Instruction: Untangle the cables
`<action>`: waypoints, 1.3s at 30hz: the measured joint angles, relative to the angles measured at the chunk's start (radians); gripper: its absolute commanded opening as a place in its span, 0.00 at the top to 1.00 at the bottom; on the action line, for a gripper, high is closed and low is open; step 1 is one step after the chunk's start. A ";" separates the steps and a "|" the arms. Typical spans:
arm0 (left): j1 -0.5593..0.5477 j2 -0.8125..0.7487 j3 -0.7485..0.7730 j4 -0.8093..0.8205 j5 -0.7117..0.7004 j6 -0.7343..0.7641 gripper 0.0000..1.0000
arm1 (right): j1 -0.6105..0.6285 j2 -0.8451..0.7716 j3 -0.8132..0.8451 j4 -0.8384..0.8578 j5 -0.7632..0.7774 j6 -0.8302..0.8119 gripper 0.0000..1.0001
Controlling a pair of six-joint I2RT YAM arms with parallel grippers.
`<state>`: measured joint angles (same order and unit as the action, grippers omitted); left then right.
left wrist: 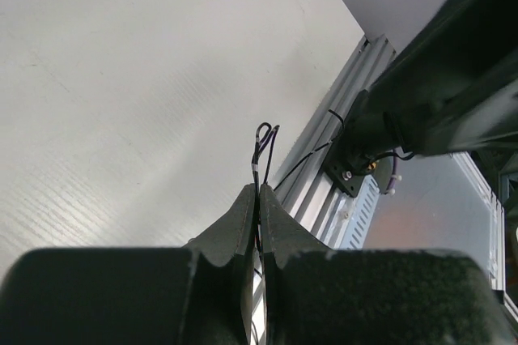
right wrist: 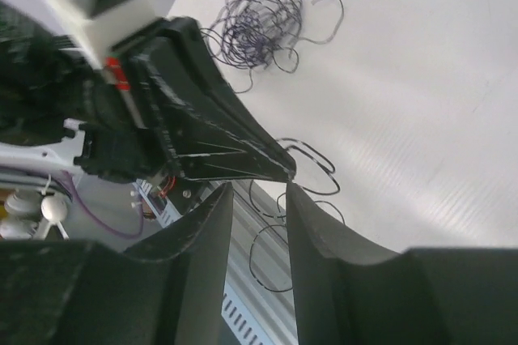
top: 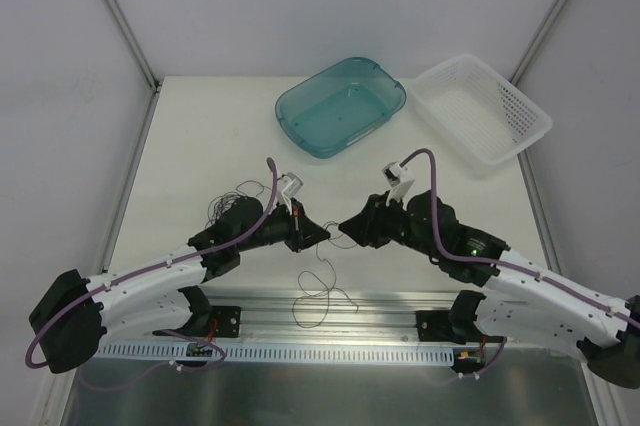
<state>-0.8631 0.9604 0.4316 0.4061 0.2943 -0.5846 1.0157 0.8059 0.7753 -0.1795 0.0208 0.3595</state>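
The cables are thin dark strands. One cable (left wrist: 263, 144) sticks out as a small loop past the tips of my left gripper (left wrist: 259, 189), which is shut on it. More of that cable's loops (top: 318, 296) hang over the table's near rail. A tangled bunch of cable (right wrist: 259, 25) lies on the table behind the left arm, seen as a bunch (top: 222, 208) in the top view. My right gripper (right wrist: 257, 191) stands open, its tips just short of the left gripper's tip (right wrist: 285, 172), with cable loops (right wrist: 312, 168) behind the gap. From above, the left gripper (top: 322, 234) and right gripper (top: 347, 228) almost meet tip to tip.
A teal plastic tub (top: 282, 112) sits at the back centre, and a white perforated basket (top: 520, 96) stands to its right. An aluminium rail (top: 380, 318) runs along the near edge between the arm bases. Walls close in the table's left and right sides.
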 measured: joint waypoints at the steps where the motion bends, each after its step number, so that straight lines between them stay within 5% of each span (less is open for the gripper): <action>1: 0.000 0.000 0.000 0.000 -0.007 -0.002 1.00 | 0.010 0.012 -0.030 0.022 0.023 0.042 0.66; 14: -0.009 -0.007 0.000 0.000 -0.038 -0.006 1.00 | 0.085 0.124 -0.168 0.236 0.223 0.364 0.72; 39: -0.028 -0.029 0.000 0.023 -0.041 -0.001 1.00 | 0.087 0.170 -0.181 0.307 0.270 0.452 0.77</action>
<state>-0.8913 0.9310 0.4313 0.4294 0.2531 -0.5854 1.1023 0.9756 0.5945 0.1272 0.2913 0.8116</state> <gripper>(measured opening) 0.009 0.233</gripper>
